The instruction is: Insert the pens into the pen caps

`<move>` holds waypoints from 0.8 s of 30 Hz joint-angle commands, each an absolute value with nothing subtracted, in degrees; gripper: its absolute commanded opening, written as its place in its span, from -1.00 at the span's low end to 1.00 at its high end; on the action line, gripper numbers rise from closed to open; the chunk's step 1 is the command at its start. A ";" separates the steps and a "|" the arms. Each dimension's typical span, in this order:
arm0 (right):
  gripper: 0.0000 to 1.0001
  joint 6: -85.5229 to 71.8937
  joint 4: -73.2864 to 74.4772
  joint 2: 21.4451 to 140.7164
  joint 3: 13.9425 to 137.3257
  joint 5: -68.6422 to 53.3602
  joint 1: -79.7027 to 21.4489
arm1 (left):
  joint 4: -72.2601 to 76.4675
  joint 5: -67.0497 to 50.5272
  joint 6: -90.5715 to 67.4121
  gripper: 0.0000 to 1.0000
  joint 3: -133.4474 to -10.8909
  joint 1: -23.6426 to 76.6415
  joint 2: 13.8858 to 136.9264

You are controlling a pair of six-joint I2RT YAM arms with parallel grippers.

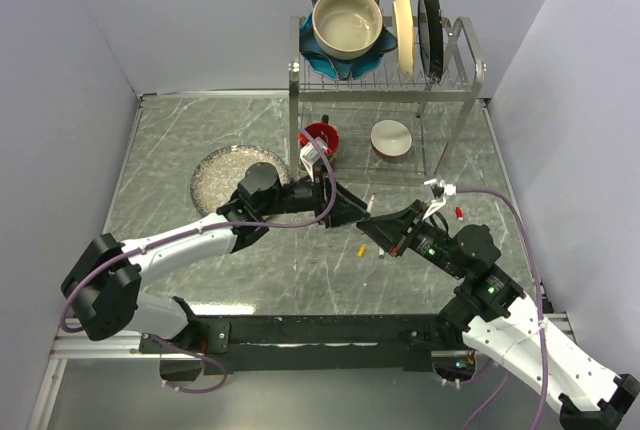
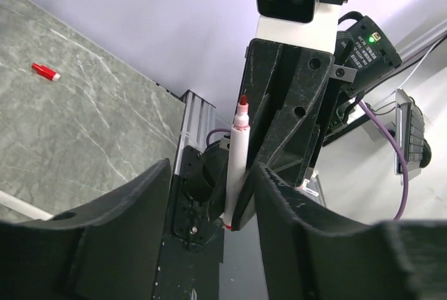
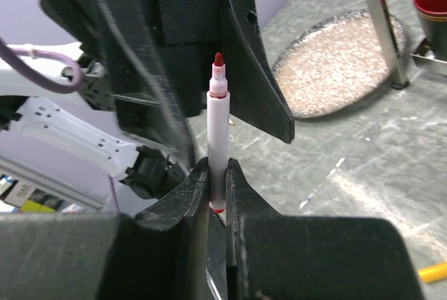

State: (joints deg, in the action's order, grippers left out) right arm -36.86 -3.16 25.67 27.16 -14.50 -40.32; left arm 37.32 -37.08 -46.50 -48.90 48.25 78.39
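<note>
Left hand [image 2: 213, 185] parted, right hand [image 3: 218, 178] clamped, facing

Top external sat high behind both arm bases, looking down over the whole table [image 1: 250, 280] from far off. Left wrist camera looked along its own fingers [image 2: 126, 230], close up, facing the right gripper [image 2: 234, 218]. Right wrist camera faced the opposite way, at the left gripper [image 3: 234, 105], equally close. Both wrist views shared the red-tipped pen [image 2: 236, 164]; all three showed the table.
</note>
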 commanded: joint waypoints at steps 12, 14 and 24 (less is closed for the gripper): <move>-0.93 -38.67 -9.05 28.12 27.07 -15.74 -40.61 | 52.46 -43.06 -54.58 -0.98 -49.84 48.43 82.00; -0.70 -39.46 -8.97 28.47 27.07 -14.07 -40.52 | 52.82 -43.33 -55.54 -0.98 -49.31 48.43 81.74; 0.06 -51.57 -0.46 35.33 27.60 7.45 -40.26 | 8.49 -24.03 -39.56 -0.98 -55.80 42.63 71.02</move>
State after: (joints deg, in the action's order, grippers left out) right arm -45.34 -5.69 32.67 26.70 -5.74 -40.77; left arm 30.13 -35.77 -48.25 -49.84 44.07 76.34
